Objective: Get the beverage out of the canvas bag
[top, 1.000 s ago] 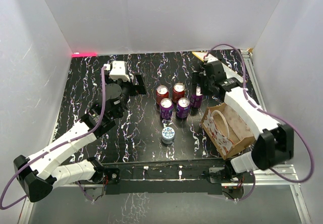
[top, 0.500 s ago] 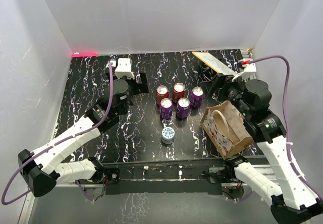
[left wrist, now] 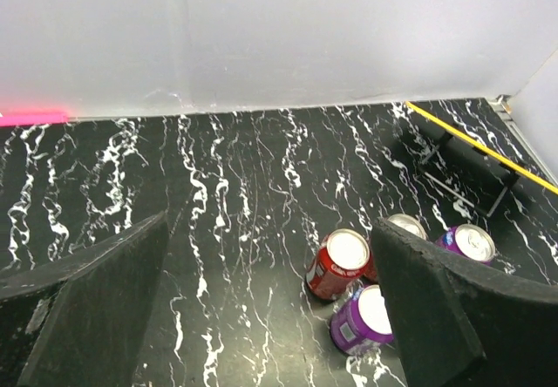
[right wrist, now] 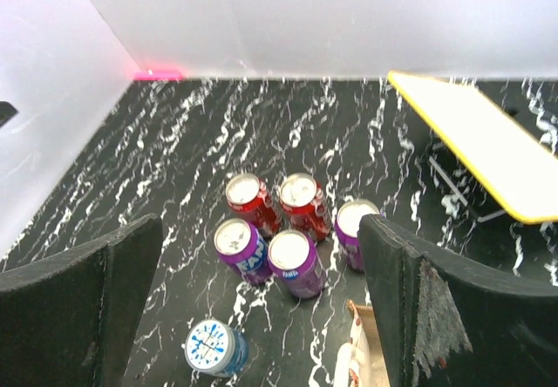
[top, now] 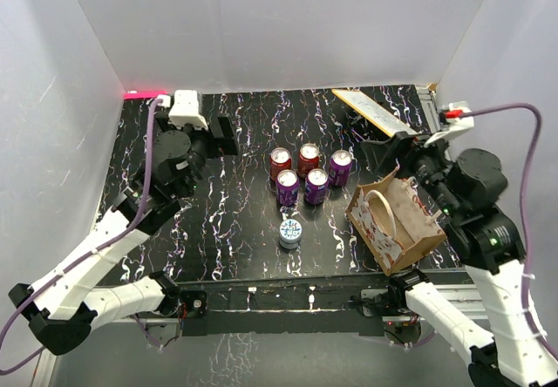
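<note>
The canvas bag (top: 397, 221) lies at the right of the table, open side up, with a tan inside, cream loop handles and a whitish side with red marks. No can shows inside it. Its corner shows in the right wrist view (right wrist: 356, 363). Two red cans (top: 280, 159) and three purple cans (top: 316, 184) stand in a group left of the bag, also seen from the right wrist (right wrist: 296, 261). A blue-and-white can (top: 290, 231) stands nearer. My right gripper (top: 390, 162) is open and empty above the bag's far end. My left gripper (top: 224, 134) is open and empty, left of the cans.
A white board with a yellow edge (top: 370, 108) rests on a black stand at the back right. A pink-red strip (top: 144, 93) marks the back left corner. White walls close in the black marbled table (top: 235, 221) on three sides.
My right gripper has drawn back and up from the rightmost purple can, which still stands by the other cans. My left gripper has swung left and back, away from the cans.
</note>
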Motion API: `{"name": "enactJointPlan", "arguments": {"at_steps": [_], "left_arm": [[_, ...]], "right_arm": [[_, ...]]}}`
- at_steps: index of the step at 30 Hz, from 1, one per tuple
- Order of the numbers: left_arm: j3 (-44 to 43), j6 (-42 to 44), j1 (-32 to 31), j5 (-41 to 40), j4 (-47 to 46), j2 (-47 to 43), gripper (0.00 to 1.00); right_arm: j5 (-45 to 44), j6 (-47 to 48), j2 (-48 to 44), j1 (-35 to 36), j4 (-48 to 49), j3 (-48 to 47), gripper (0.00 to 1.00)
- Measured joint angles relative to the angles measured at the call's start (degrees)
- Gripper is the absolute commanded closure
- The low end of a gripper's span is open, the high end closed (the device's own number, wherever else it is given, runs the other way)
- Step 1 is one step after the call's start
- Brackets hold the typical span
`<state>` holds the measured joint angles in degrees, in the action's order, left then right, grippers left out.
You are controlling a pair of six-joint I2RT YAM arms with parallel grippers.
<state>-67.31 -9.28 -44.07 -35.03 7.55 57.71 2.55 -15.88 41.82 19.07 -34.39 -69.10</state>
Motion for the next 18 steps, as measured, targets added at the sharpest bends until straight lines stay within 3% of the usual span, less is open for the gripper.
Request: {"name": "enactJointPlan", "arguments": {"at_steps": [6,18], "left_arm": [[-5.8,0.2,4.9,4.9,4.4,-0.1,0.03],[-10.3,-2.8,5.1,9.0,6.4,-7.1,0.03]], "right_arm": [[0.0,2.4,-3.2,0.0,-1.2,-6.7,0.02],[0.0,3.8,-4.1,0.0,-1.5,-11.3,0.02]]}}
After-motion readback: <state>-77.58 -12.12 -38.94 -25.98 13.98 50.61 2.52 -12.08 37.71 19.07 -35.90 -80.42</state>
